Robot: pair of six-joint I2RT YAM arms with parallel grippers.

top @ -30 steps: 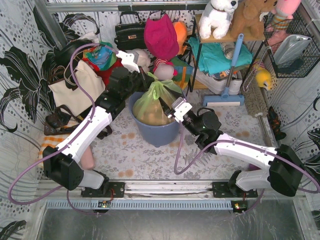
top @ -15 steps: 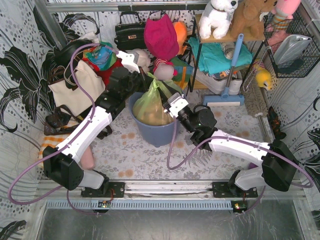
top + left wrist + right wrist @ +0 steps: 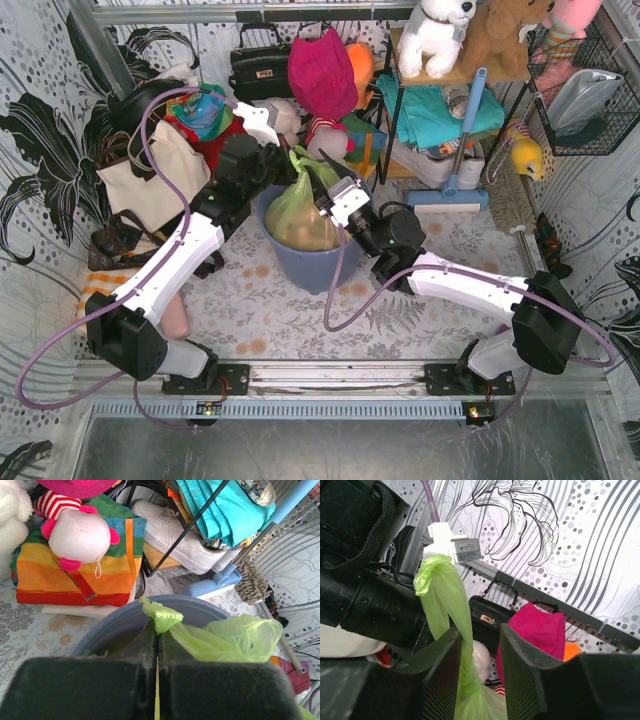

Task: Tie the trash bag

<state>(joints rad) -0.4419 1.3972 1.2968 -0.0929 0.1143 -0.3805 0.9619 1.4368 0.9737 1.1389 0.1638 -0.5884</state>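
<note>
Left gripper (image 3: 156,632) — trash bag (image 3: 445,600) neck vertical, tip upward

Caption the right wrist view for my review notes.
Twisted neck of the trash bag rises between the right gripper's open fingers.

- A mock-up of a home storage corner, cluttered, built as a set inside a robot rig.
- The walls are panels of black-and-white floral wallpaper (image 3: 40,150); the surface wears a flower-print cloth (image 3: 270,310).
- Household clutter lines the back: a black handbag (image 3: 260,68) hung from a wall rail, a cream tote bag (image 3: 155,185), a white plush dog (image 3: 437,30) and a brown teddy (image 3: 500,35) on a shelf (image 3: 455,77), a white sneaker (image 3: 175,537), a blue mop (image 3: 447,202) and a wire basket (image 3: 590,130).
- A blue-grey bin (image 3: 315,268) holding a lime-green trash bag (image 3: 295,215) stands mid-surface.
- The staging shows in the aluminium rail (image 3: 330,376) along the near edge, where the left arm (image 3: 175,265) and right arm (image 3: 470,290) are bolted, trailing purple cables.
</note>
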